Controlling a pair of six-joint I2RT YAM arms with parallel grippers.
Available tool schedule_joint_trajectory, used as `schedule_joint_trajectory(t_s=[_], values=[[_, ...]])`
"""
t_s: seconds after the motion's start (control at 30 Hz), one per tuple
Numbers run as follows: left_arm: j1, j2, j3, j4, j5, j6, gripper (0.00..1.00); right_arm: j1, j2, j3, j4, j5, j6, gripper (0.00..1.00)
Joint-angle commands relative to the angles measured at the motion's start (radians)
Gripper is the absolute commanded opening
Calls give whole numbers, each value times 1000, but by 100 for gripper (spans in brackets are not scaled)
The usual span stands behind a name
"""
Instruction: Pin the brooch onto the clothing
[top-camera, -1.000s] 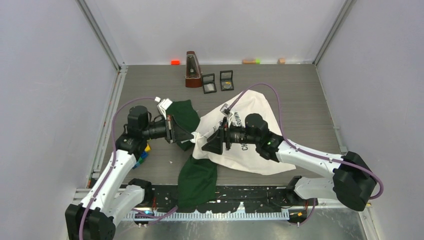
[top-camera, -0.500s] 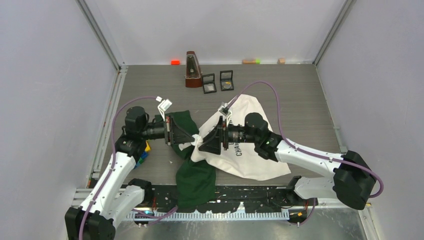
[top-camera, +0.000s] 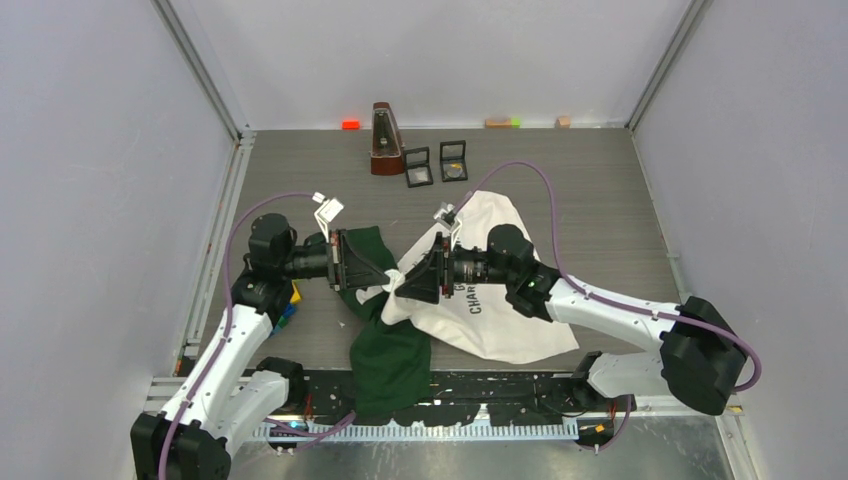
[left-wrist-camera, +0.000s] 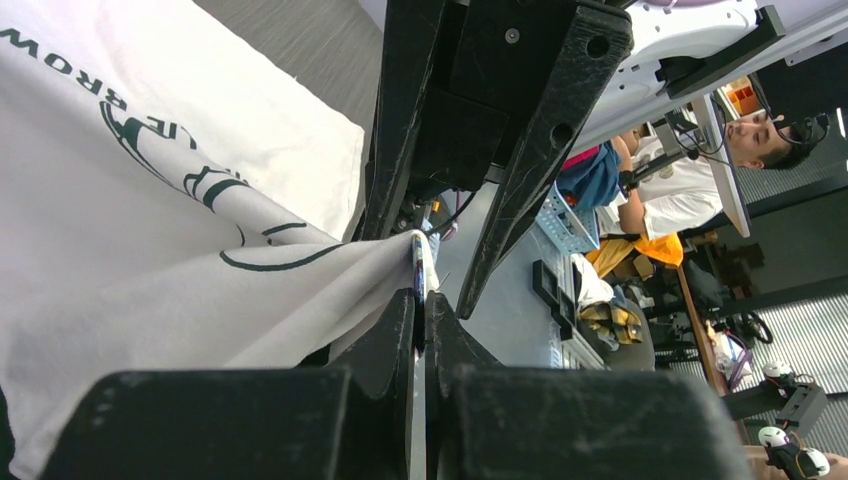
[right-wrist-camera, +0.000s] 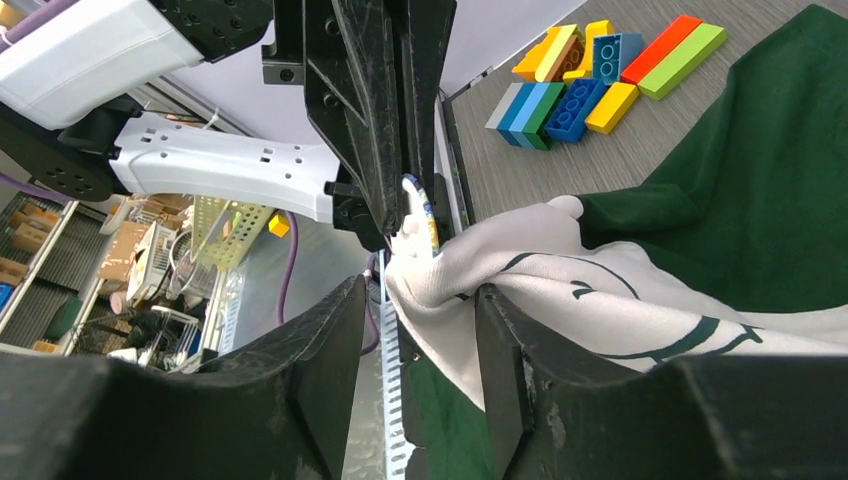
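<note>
The left tool is pinched together on one brooch, a small round disc standing edge-on at its tips, with a raised fold of the T-shirt pressed against it. The right tool meets it tip to tip, its two fingers apart and straddling that same white fold, with a gap showing on one side. The single T-shirt lies crumpled mid-bench, white body to the right, one green sleeve draped over the near edge. A cluster of coloured bricks sits by the left arm, near the left edge. Toward the far edge stand one brown wooden case and two small black boxes, the right one close to the shirt, with bare bench between and to the right.
</note>
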Motion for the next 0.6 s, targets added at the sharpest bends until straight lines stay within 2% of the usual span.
schedule_joint_trajectory(t_s=[0.0,0.17,0.4,0.57], values=[[-8,-14,2,77,53,-22,0,5,4,52,127,6,24,50],[-13,-16,0,79,55,-24,0,5,24,61,145,0,46,47],[-19,-18,-1,82,61,-23,0,5,60,66,186,-25,81,29],[-29,-17,-2,91,71,-27,0,5,72,75,192,-59,92,20]])
